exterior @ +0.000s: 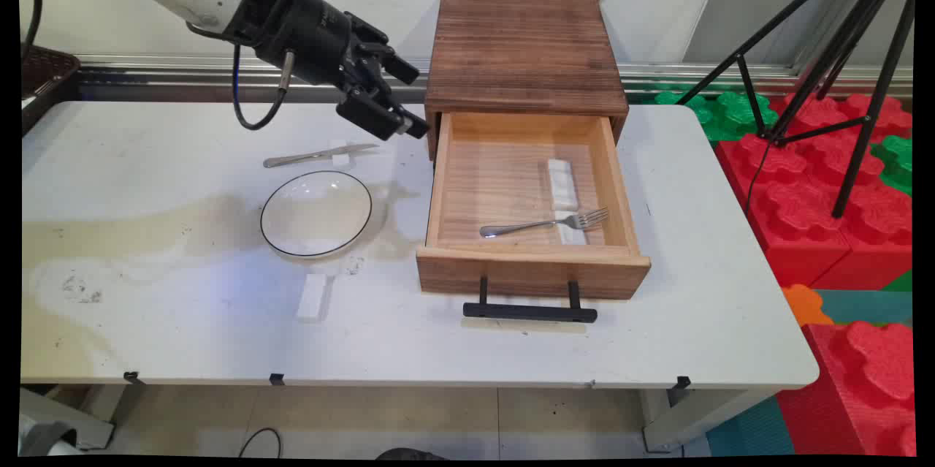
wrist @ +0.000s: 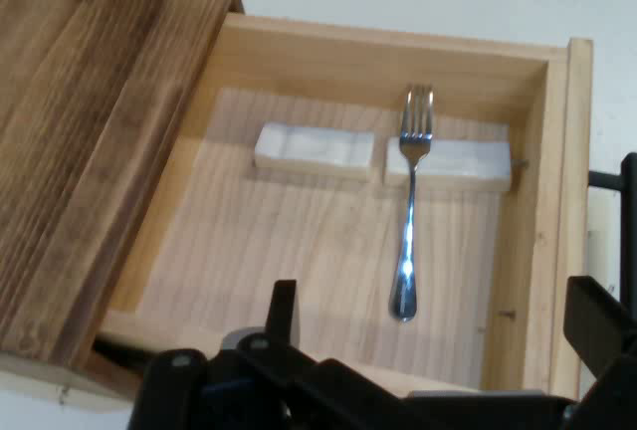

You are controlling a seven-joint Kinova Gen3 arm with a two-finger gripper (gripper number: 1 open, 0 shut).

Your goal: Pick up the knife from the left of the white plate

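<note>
- Claw [exterior: 398, 98], black and spread wide with nothing between its fingers, hangs above the tabletop [exterior: 182, 321] just left of the open drawer's [exterior: 437, 182] rear left corner, tilted down toward the drawer's inside
- Knife [exterior: 319, 155] lies on the tabletop below and left of the claw, its long axis running left to right, resting across a small white block [exterior: 340, 157]
- Bowl [exterior: 316, 213] sits just in front of the knife, apart from it; another white block [exterior: 312, 297] lies nearer the front edge
- Fork [exterior: 544, 224] lies flat inside the drawer, right of the claw and nearer the drawer's front, long axis left to right, handle end left, tines right and resting on a white bar [exterior: 571, 227]
- Second white bar [exterior: 562, 182] lies just behind the first
</note>
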